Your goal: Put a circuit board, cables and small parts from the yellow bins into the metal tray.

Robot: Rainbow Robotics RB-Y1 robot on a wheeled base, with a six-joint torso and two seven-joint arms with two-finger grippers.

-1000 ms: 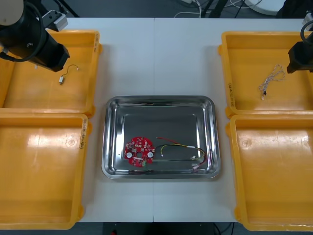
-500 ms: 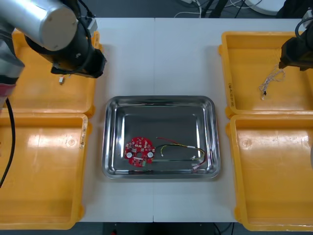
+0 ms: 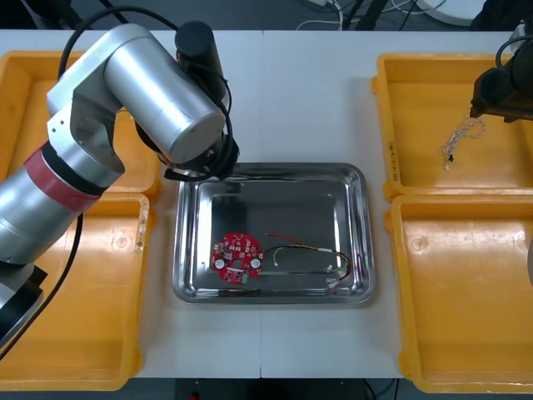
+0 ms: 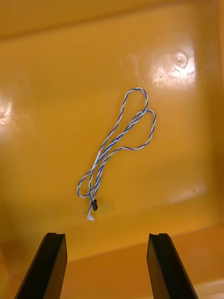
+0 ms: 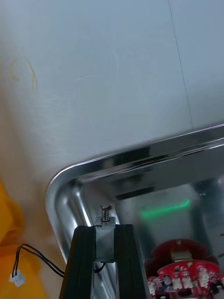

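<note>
Left pincer point(image 5: 105, 229): clamped on a small metal part point(image 5: 105, 240), held over the far left corner of the metal tray point(image 5: 65, 187), evidently so the part can be dropped inside. Tray contents: round red circuit board point(image 3: 238, 257) and red and yellow cable point(image 3: 310, 250), both toward the near side. Right pincer point(image 4: 107, 243): fingers apart, hanging above the twisted blue and white cable point(image 4: 116, 149) in the far right yellow bin point(image 3: 425, 92), likely lined up to take it. Bench point(image 3: 275, 92) carries tray and bins.

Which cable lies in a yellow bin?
The twisted blue and white cable, in the far right yellow bin; the red and yellow cable lies in the tray.
</note>
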